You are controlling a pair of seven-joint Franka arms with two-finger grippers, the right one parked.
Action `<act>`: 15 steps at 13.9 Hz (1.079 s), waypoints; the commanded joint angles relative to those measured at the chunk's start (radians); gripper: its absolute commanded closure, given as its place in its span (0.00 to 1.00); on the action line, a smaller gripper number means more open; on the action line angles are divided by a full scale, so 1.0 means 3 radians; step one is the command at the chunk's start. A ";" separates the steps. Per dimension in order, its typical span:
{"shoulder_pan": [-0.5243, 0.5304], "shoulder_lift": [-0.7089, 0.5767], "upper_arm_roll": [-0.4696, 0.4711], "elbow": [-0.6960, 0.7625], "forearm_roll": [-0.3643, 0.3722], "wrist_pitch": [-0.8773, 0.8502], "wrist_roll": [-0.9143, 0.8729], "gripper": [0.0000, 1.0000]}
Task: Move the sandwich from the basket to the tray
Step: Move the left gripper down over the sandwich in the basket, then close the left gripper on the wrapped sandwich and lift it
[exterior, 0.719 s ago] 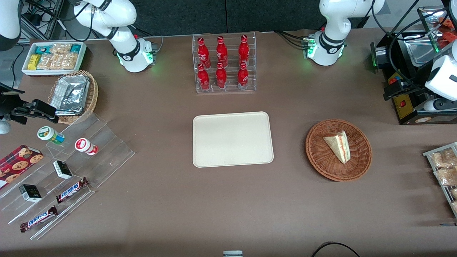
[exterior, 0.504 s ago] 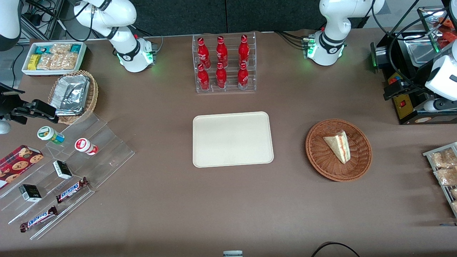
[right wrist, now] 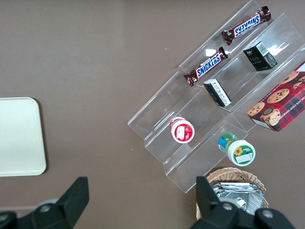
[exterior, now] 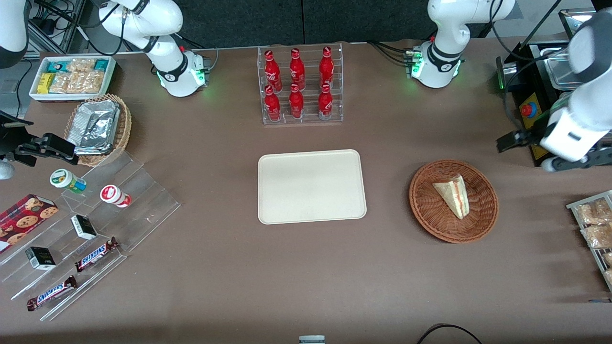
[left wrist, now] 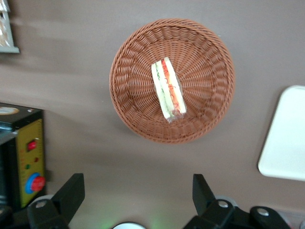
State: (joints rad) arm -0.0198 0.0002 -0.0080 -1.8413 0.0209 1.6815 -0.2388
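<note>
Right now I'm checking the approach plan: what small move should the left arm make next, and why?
Probably bring the end effector across and down over the sandwich. The sandwich lies untouched in the basket, the tray holds nothing, and the end effector hangs open above the table beside the basket, toward the working arm's end, not yet over it.

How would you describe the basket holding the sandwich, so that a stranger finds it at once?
Start at the cream tray in the middle of the table, then look toward the working arm's end: the round reddish-brown wicker basket sits there, with a sandwich wedge lying in it. The open tool hovers nearby, not above it. Unlike the tan basket, it holds no silver foil packets.
</note>
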 commanded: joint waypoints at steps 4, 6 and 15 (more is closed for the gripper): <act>-0.0128 0.0239 -0.0070 -0.0499 0.0002 0.0827 -0.1370 0.00; -0.0149 0.0321 -0.0070 -0.0535 0.0007 0.0990 -0.1469 0.00; -0.0154 0.0428 -0.0070 -0.1251 0.0048 0.2228 -0.1408 0.00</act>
State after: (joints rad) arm -0.0623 0.1260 -0.0317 -2.1882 0.0221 2.3023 -0.6611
